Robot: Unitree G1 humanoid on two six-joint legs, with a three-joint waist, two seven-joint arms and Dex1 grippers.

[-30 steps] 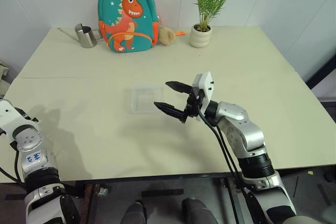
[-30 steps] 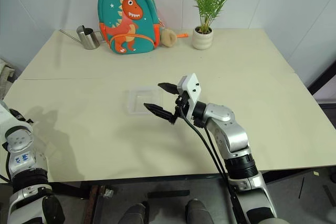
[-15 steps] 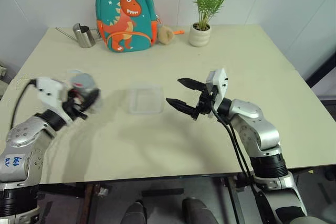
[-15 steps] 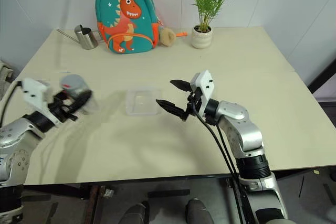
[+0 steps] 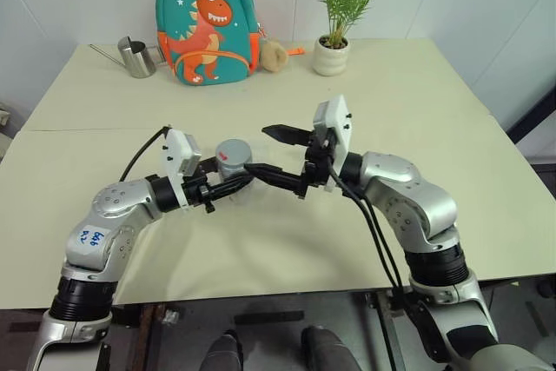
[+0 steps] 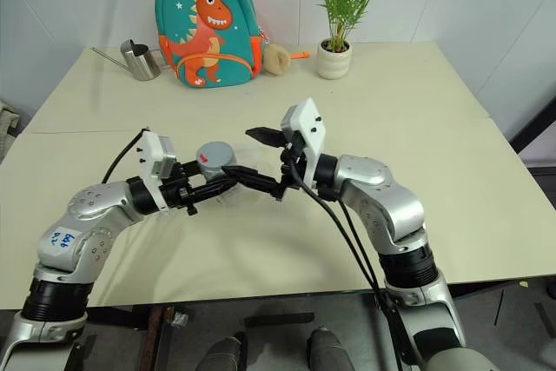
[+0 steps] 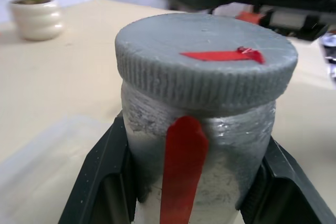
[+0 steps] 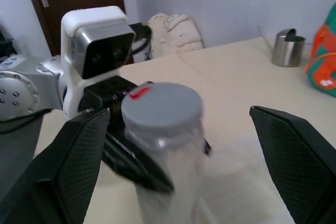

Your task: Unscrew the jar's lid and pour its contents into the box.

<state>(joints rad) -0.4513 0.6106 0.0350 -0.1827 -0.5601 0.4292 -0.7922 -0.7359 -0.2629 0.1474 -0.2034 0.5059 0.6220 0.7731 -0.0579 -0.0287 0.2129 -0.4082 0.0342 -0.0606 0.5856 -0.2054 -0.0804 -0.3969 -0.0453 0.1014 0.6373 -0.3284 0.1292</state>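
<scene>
Dinosaur backpack (image 5: pixel 201 20), steel watering can (image 5: pixel 137 57), potted plant (image 5: pixel 334 44), plush toy (image 5: pixel 275 56), beige table (image 5: pixel 417 102)

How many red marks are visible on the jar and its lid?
2: one red strip on the lid, top face; one running down the jar wall between the left gripper fingers. The far side is hidden.

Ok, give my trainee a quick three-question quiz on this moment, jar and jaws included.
1. True or false: the lid is off the jar.
2. Which gripper holds the jar: A left, B right?
3. What stands between the watering can and the potted plant?

Key:
1. False, it sits on the jar.
2. A. The left gripper is shut on it; the right gripper has open jaws beside the lid.
3. The dinosaur backpack.
</scene>
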